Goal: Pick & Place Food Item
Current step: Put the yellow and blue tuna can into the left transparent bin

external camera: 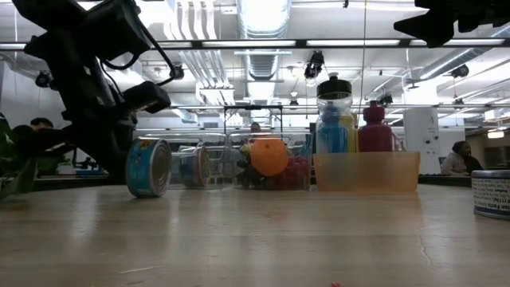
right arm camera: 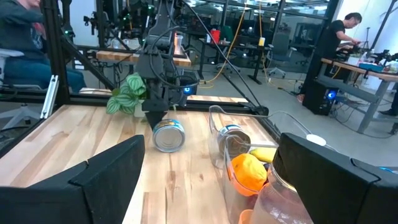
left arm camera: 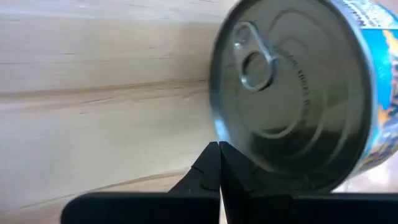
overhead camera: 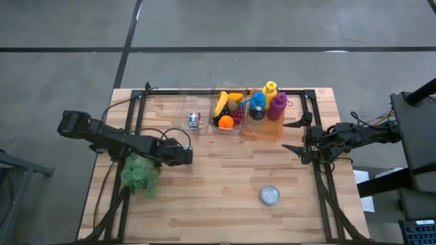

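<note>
The left gripper point(left arm camera: 219, 163), jaws shut on nothing, sits left of and nearer than the clear plastic fruit bin point(overhead camera: 219, 109), far closer to the job than the wide-open right gripper point(overhead camera: 302, 139) waiting on the bin's other side. Just past its fingertips lies the blue-labelled steel food can point(external camera: 149, 167), on its side, axis level, pull-tab lid facing those jaws. Counted: four bottles, three cans.
</note>
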